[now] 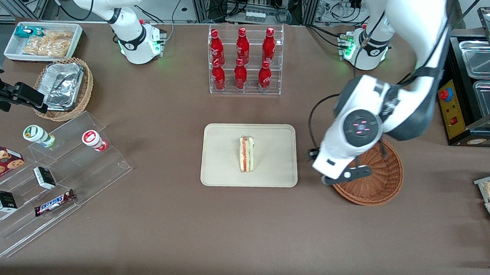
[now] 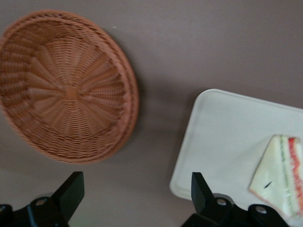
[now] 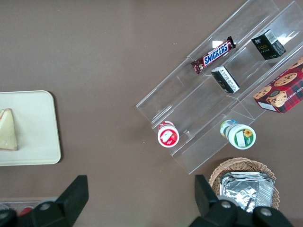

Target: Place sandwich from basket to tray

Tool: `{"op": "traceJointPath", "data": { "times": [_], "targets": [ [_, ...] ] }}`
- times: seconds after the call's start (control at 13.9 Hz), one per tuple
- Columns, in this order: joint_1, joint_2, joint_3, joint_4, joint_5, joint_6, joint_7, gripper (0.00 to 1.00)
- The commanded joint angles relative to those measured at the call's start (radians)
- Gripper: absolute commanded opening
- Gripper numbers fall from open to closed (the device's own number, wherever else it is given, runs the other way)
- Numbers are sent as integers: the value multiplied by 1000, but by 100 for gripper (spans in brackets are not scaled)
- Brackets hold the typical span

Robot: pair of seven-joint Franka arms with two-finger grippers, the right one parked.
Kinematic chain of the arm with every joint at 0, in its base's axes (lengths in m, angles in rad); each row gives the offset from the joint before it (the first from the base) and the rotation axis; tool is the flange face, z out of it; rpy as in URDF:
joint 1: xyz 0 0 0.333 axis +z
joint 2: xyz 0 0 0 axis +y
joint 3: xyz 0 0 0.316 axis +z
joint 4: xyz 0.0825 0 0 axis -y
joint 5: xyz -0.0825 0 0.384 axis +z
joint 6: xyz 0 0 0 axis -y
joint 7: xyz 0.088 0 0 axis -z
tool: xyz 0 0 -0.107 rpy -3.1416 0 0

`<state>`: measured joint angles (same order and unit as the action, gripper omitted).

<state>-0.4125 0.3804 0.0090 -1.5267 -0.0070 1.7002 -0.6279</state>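
The sandwich (image 1: 246, 153) lies on the tray (image 1: 221, 170), near the tray's middle, its red and green filling edge facing up in the front view; nothing else is on the tray. The basket (image 1: 380, 182) sits beside the tray toward the working arm's end of the counter (image 1: 239, 230), with a strip of bare counter between the two, and the wrist view shows its woven bowl holding nothing. The gripper (image 2: 135, 196) hangs above that strip, over the basket's rim nearest the tray, its fingers (image 2: 71, 191) spread wide apart with nothing between them. Farther from the front camera than the tray stands a clear rack of red bottles (image 1: 244, 61), well apart from it. Toward the parked arm's end are a tan wicker basket with foil containers (image 1: 64, 87), a white bin of snack bags (image 1: 42, 40) at the counter's corner, and a clear stepped stand (image 1: 55, 185) carrying small cups, boxes and a chocolate bar. The counter nearer the front camera than the tray and basket is open brown surface up to its edge.
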Motion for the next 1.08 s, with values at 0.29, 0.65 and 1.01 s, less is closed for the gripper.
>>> {"op": "traceJointPath", "data": {
  "times": [0.29,0.65,1.01],
  "targets": [
    [205,-277,-36,-145,-4,-192,373,100],
    [464,-376,-184,-132,7,-263,546,100],
    [504,-387,-146,-76,29,-243,668,100]
  ]
}}
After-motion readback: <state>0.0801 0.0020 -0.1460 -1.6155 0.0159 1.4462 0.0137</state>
